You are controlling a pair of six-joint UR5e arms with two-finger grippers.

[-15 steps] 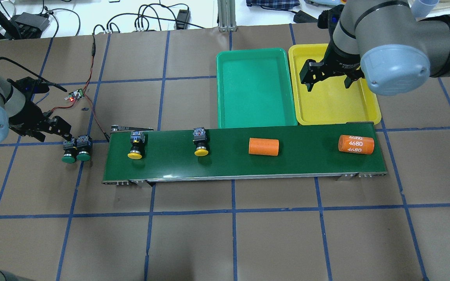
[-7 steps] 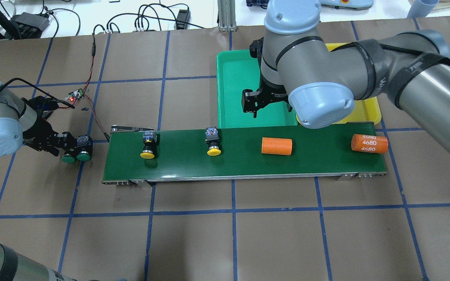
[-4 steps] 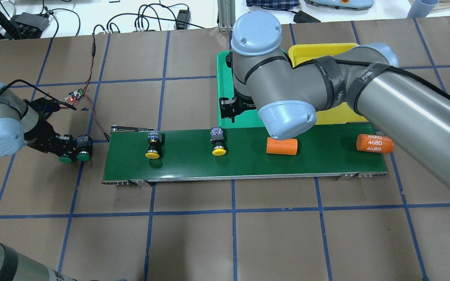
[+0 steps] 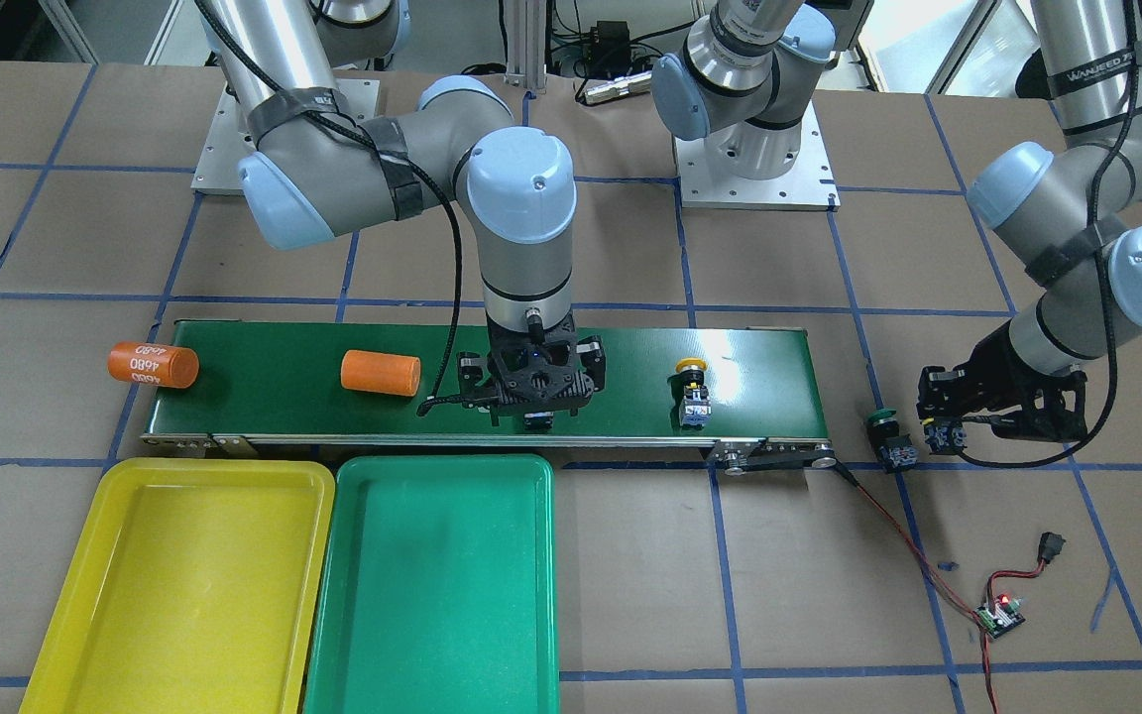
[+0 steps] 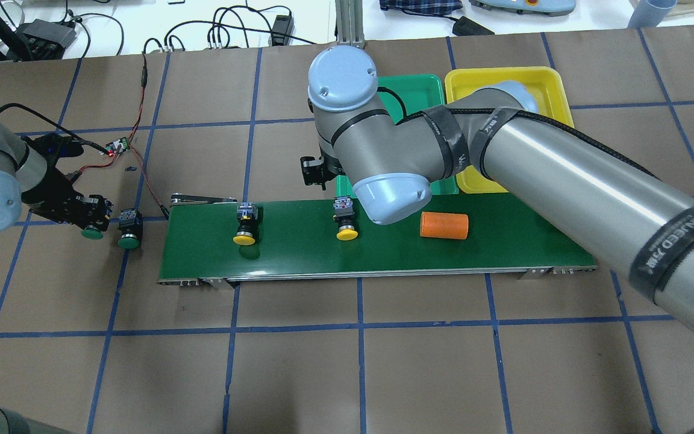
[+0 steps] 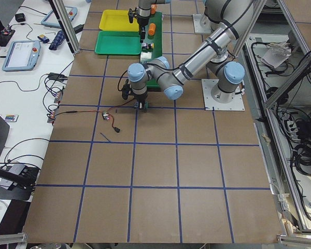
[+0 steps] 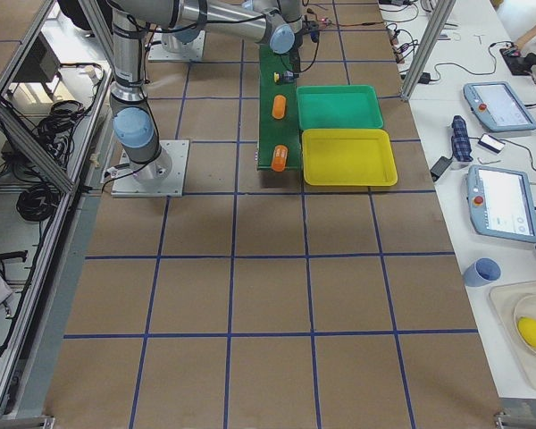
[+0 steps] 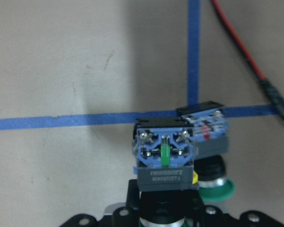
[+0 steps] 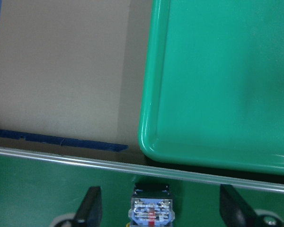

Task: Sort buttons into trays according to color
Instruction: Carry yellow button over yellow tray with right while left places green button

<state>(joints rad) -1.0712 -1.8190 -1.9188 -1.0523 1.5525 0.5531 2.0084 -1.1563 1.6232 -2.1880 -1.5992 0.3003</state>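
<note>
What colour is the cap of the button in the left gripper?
Green: the button shows it best in the overhead view.

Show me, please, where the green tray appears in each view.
Front-facing: green tray, bottom centre.
Overhead: tray, top centre, mostly hidden by the right arm.
Exterior left: tray, top, left of centre.
Exterior right: tray, top, right of centre.
Left wrist: not in view.
Right wrist: tray, upper right.
Landmark: the belt beside it.

Counter (image 5: 299,374): brown, blue tape grid.
Conveyor belt (image 5: 503,247): across its middle.
Trays: green tray (image 4: 432,585) just beside yellow tray (image 4: 184,585).
Green button (image 5: 130,229): off the belt's end.
</note>
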